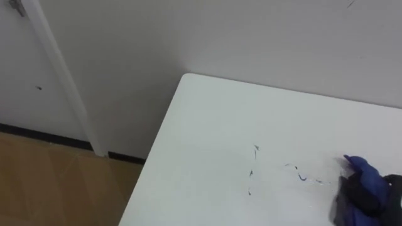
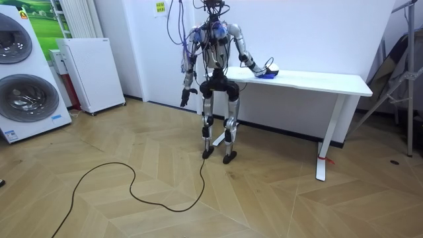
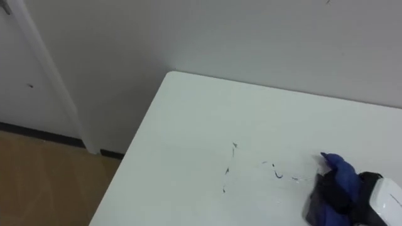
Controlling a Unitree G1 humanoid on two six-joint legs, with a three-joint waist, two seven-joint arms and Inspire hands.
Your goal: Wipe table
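The white table stands against a plain white wall, its far left corner in view. Thin dark and blue pen marks squiggle across the top near the right edge. Just right of them lies a blue cloth, bunched under the right hand (whether its fingers curl into the cloth or lie flat on it, I cannot tell). The robot stands at the table's left end on a wood floor, its left hand hanging at its side with loose fingers. Far to the room view's left stand a white cabinet and a washing machine.
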